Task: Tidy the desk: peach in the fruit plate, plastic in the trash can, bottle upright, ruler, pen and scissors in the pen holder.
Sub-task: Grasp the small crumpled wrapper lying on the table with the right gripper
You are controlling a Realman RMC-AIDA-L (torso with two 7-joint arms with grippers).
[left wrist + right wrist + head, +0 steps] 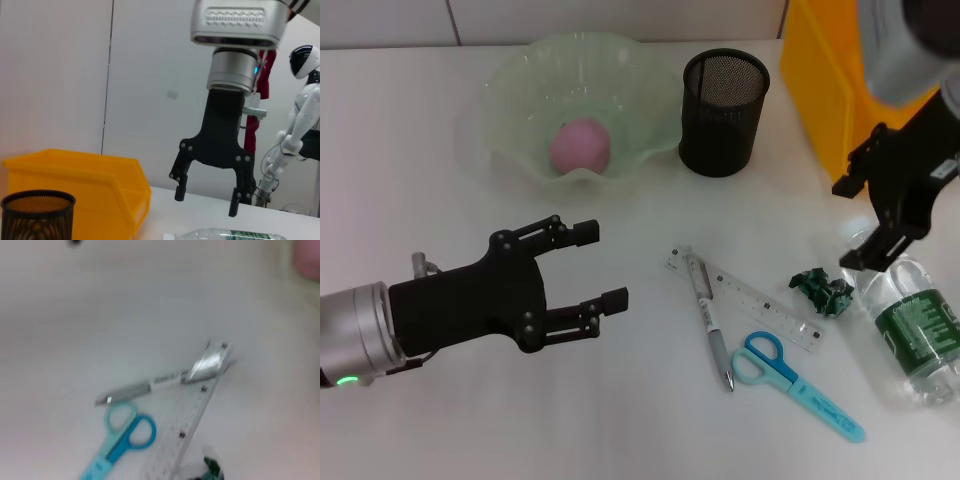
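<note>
Peach already sat in the fruit plate, so we held our left pincer apart and empty over the table, while our right pincer, also apart, hovered above the lying bottle.

— Where's the peach?
— In the fruit plate, left of the pen holder.
— And nearer?
— Pen across the ruler, scissors just in front. Right of those, plastic, then the bottle lying down. Behind that, the trash can.
</note>
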